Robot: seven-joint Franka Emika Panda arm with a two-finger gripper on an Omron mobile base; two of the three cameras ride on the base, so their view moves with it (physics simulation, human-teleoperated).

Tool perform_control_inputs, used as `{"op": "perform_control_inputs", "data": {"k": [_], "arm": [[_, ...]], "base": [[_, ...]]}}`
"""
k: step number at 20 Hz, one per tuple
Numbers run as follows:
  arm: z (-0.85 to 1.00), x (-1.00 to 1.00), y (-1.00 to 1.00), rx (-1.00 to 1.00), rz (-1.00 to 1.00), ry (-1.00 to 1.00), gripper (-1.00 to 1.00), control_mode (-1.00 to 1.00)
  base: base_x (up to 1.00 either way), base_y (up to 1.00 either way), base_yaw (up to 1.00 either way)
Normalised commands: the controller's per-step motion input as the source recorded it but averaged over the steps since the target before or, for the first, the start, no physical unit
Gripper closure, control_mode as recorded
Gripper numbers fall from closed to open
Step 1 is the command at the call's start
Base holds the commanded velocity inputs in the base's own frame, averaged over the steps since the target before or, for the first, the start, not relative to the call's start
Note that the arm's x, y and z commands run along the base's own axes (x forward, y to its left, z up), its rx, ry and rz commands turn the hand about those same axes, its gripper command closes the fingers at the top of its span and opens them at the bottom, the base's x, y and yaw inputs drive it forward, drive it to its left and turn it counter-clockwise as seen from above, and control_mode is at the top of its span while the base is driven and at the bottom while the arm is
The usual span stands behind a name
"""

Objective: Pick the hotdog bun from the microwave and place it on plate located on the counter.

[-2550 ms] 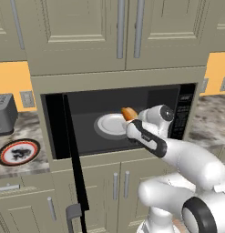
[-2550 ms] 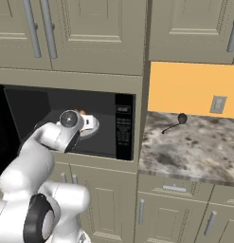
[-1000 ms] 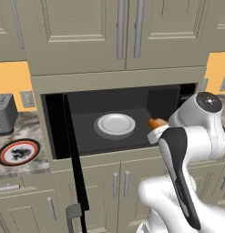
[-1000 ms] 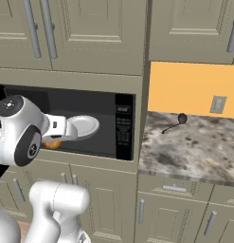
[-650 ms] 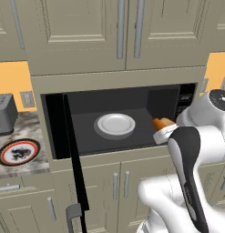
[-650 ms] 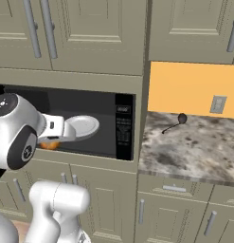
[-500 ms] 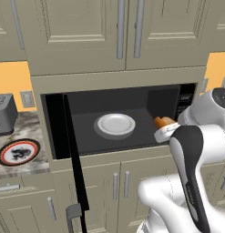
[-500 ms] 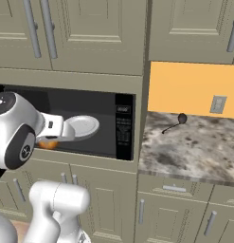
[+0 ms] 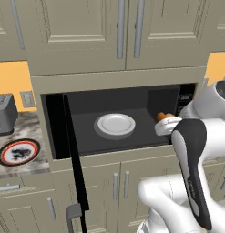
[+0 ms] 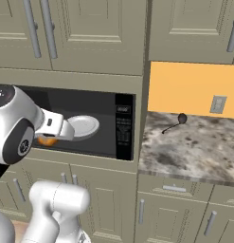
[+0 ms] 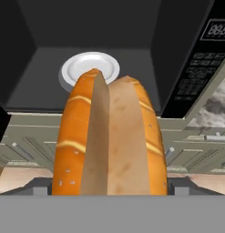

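Note:
The orange-brown hotdog bun [image 11: 109,141] is held in my gripper [image 9: 166,124], which is shut on it; the bun hides the fingertips in the hand view. The bun [image 9: 161,116] hangs in the air in front of the open black microwave [image 9: 132,102], and peeks out under my hand [image 10: 46,140] in the right base view. The red-rimmed plate [image 9: 18,152] with a dark pattern lies on the speckled counter [image 9: 23,166] left of the microwave, well away from the gripper.
A plain white plate [image 9: 115,124] rests in the middle of the microwave floor. The black door [image 9: 72,154] stands swung out at the left, between opening and counter. A grey toaster [image 9: 4,113] stands behind the patterned plate. More counter [image 10: 189,147] lies to the right.
The bun has been lifted off the white plate and carried out of the microwave, to in front of its opening. Over the last second it only crept slightly further right.

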Motion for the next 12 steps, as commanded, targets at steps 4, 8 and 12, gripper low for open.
{"op": "perform_control_inputs", "data": {"k": [4, 8, 12], "arm": [[0.00, -0.08, -0.01, 0.03, 0.00, 0.00, 1.00, -1.00], [0.00, -0.04, 0.00, 0.00, 0.00, 0.00, 1.00, 1.00], [0.00, 0.00, 0.00, 0.00, 0.00, 0.00, 1.00, 1.00]], "base": [[0.00, 0.00, 0.00], [-0.11, -0.05, 0.00], [-0.79, -0.54, 0.06]]}}
